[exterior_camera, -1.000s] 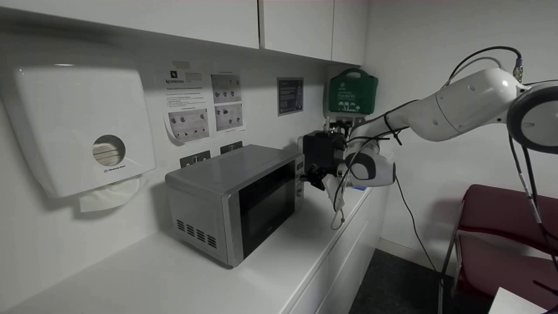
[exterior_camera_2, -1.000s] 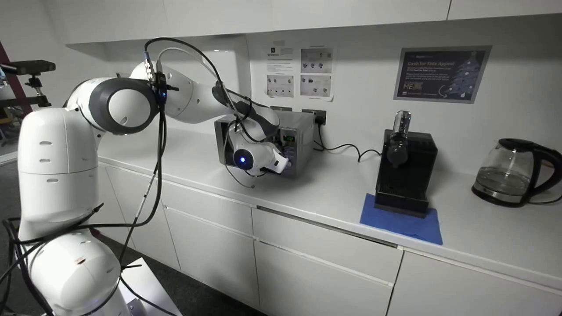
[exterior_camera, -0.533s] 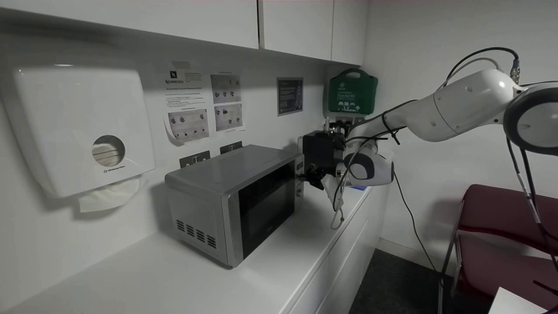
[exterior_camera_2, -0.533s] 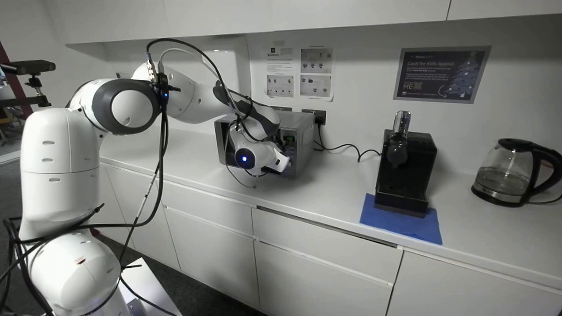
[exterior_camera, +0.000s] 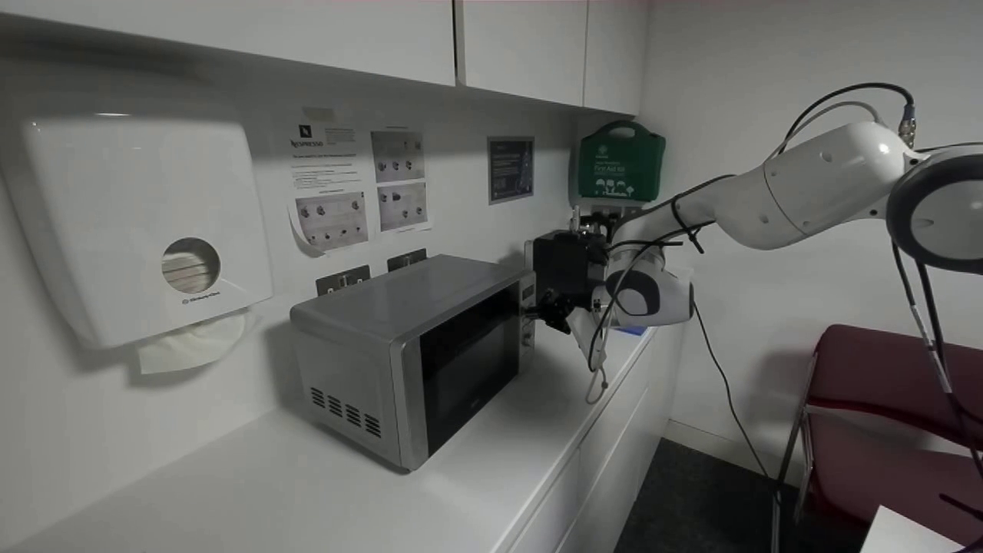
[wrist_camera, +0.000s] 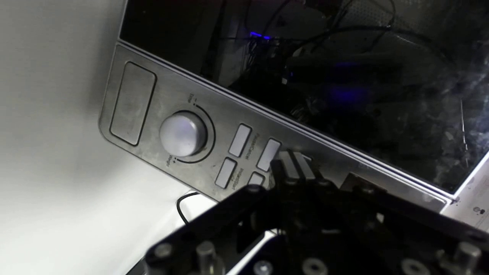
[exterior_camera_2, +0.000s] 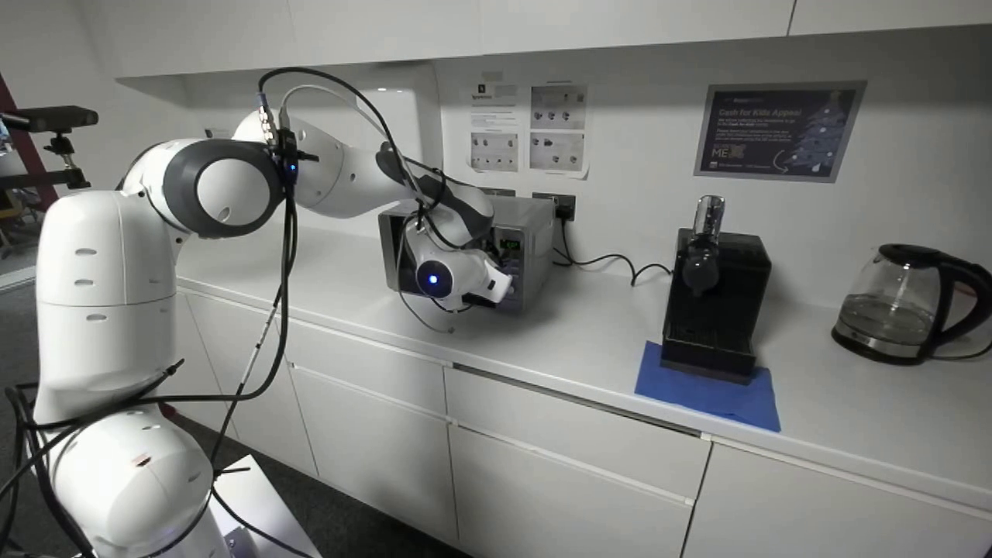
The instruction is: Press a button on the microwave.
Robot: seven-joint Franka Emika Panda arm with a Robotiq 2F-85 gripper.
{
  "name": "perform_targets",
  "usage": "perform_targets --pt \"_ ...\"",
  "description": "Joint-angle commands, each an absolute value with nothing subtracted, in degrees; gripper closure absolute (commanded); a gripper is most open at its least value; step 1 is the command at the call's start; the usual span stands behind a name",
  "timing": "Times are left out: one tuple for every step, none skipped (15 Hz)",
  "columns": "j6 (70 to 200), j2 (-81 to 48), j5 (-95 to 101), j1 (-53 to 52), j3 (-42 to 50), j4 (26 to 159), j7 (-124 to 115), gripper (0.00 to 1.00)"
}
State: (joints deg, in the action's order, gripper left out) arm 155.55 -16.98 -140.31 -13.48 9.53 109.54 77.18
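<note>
The silver-grey microwave (exterior_camera: 345, 330) with its dark glass window stands on the counter, and also shows in an exterior view (exterior_camera_2: 539, 232) partly behind my arm. In the wrist view its control panel (wrist_camera: 225, 103) shows a round knob (wrist_camera: 182, 133), a blank display area (wrist_camera: 133, 103) and several pale oblong buttons (wrist_camera: 269, 154). My gripper (wrist_camera: 295, 165) is shut with nothing between its fingertips. The tips are at the panel, over a partly hidden button (wrist_camera: 306, 157); whether they touch it I cannot tell. In an exterior view the gripper (exterior_camera: 533, 312) meets the panel side of the microwave.
A black coffee machine (exterior_camera_2: 717, 302) stands on a blue mat (exterior_camera_2: 709, 395), with a glass kettle (exterior_camera_2: 891, 310) beyond it. A white paper dispenser (exterior_camera: 146, 215) hangs on the wall. Wall cupboards (exterior_camera: 530, 50) overhang the counter. Cables hang from my arm.
My arm shifted very slightly between one second and half a second ago, its elbow moving a little towards the microwave. Since then it is almost still. The gripper stays at the panel.
</note>
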Motion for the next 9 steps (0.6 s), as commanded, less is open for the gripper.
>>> perform_targets --pt "155.30 -16.36 -137.45 -13.42 8.80 108.60 74.77 1.00" --pt "154.93 -15.37 -136.79 -13.45 8.70 109.82 74.71 1.00" --pt "154.63 -14.55 -136.12 -13.50 8.67 110.72 74.79 1.00" --pt "154.31 -13.46 -135.50 -13.55 8.61 111.80 74.99 1.00" --pt "154.09 -12.66 -135.18 -13.61 8.59 112.50 75.38 1.00" --pt "153.85 -11.81 -135.05 -13.69 8.51 113.15 75.92 1.00" --pt "153.75 -11.22 -134.92 -13.74 8.36 113.49 76.11 1.00" --pt "153.76 -10.84 -134.95 -13.81 8.27 113.68 76.45 1.00" --pt "153.90 -10.39 -134.81 -13.90 8.15 113.95 76.26 1.00"
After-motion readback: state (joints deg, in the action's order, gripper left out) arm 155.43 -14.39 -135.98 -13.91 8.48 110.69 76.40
